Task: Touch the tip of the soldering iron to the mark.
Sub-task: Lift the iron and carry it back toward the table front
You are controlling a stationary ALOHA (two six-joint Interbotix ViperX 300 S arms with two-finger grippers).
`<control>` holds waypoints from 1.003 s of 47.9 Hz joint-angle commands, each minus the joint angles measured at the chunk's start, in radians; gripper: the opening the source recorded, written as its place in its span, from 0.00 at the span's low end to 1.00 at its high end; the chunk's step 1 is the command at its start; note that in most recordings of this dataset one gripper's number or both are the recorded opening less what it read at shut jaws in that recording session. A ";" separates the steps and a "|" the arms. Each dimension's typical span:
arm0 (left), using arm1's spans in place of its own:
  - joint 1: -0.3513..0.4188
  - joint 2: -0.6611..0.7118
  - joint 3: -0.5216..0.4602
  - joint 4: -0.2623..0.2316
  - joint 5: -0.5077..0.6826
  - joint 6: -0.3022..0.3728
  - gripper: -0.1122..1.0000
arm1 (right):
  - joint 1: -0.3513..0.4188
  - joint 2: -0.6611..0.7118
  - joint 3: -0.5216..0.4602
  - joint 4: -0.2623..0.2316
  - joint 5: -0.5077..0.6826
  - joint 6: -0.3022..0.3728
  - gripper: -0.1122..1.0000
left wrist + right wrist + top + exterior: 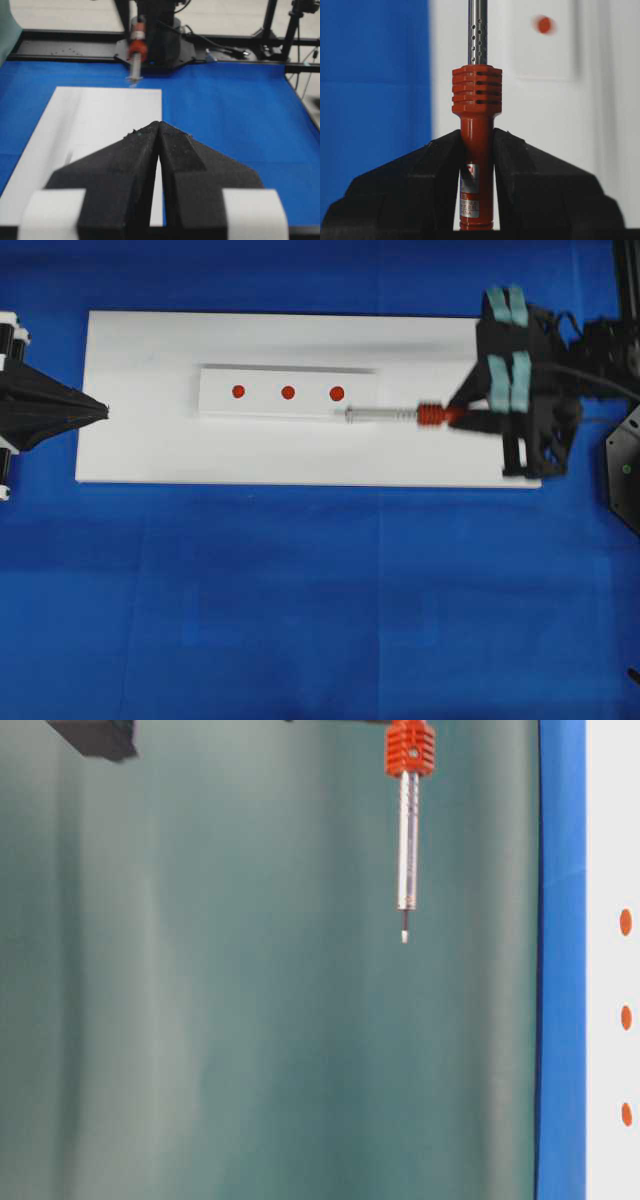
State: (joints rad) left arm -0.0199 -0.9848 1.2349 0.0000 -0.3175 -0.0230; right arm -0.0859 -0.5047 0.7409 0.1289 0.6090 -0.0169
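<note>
My right gripper (462, 418) is shut on the red-orange handle of the soldering iron (400, 415), which lies level and points left. Its tip (340, 415) hangs just below the rightmost of three red marks (337, 393) in the overhead view. In the table-level view the tip (404, 935) is well away from the board, touching nothing. The right wrist view shows the gripper (476, 134) clamped on the handle (476, 90), with one mark (544, 24) up and to the right; the tip is out of frame. My left gripper (100, 411) is shut and empty at the board's left end.
The marks sit on a white strip (265, 405) on a white board (150, 455) over blue cloth (300, 600). A black cable (590, 380) runs off right past the right arm. A black frame and base (160, 45) stand beyond the board.
</note>
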 commanded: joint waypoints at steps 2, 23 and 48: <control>0.000 0.003 -0.012 0.003 -0.009 0.003 0.10 | 0.103 -0.015 -0.008 -0.026 -0.044 0.072 0.16; -0.002 0.003 -0.012 0.002 -0.018 -0.002 0.10 | 0.454 0.106 -0.061 -0.342 -0.074 0.566 0.16; -0.002 0.003 -0.012 0.002 -0.034 -0.002 0.10 | 0.505 0.296 -0.192 -0.580 -0.018 0.811 0.16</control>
State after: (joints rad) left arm -0.0184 -0.9863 1.2349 0.0015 -0.3405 -0.0245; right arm 0.4326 -0.2424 0.6136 -0.4357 0.6013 0.7931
